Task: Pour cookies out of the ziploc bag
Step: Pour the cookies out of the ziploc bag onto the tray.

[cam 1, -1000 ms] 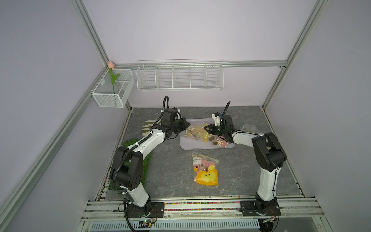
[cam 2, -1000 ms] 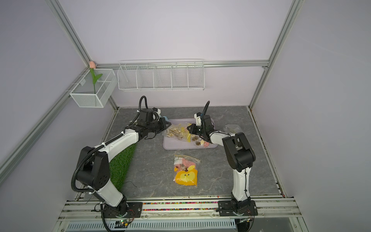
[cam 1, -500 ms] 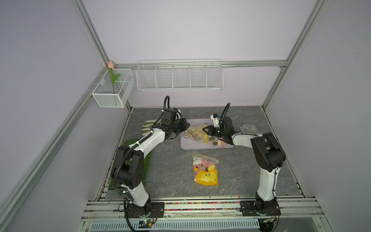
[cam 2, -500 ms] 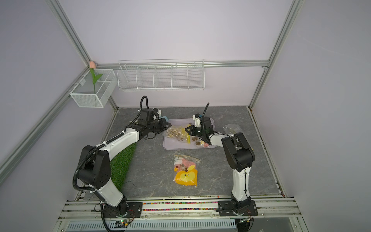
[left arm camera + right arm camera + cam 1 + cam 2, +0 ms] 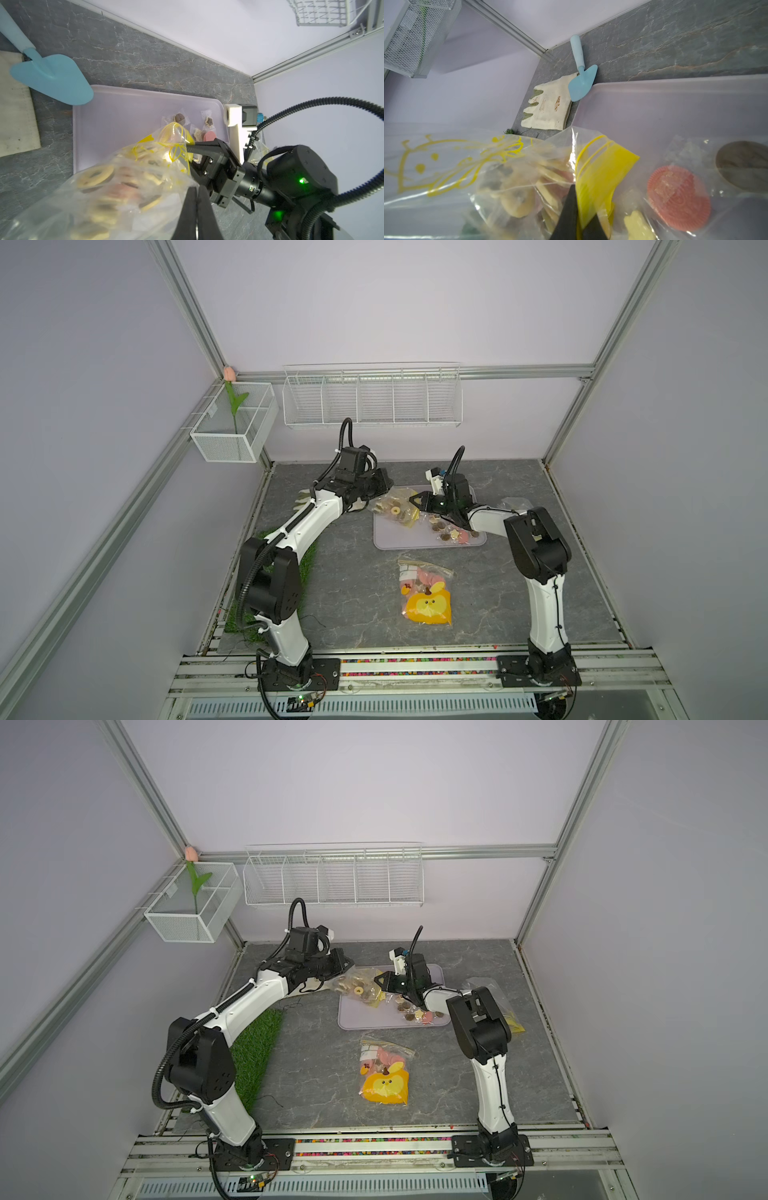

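Pouch (image 5: 424,593) holding yellow cartoon-face piece lies flat on table, nearest front. Beyond it, tray (image 5: 399,541): several cookies (image 5: 451,533) loose on its right part, some in clear wrappers. Ziploc bag (image 5: 392,508) over tray's far left corner, more cookies inside. Left gripper (image 5: 368,504) pressed together, pinching bag's left side. Right gripper (image 5: 412,500) clamped on bag's yellow zip edge. Farther back left, blue trowel (image 5: 582,83), blade touching glove (image 5: 550,108). Wire basket (image 5: 372,400) on back wall.

Loose cookies (image 5: 451,533) on tray (image 5: 415,542); ziploc bag (image 5: 395,508) over its left end.
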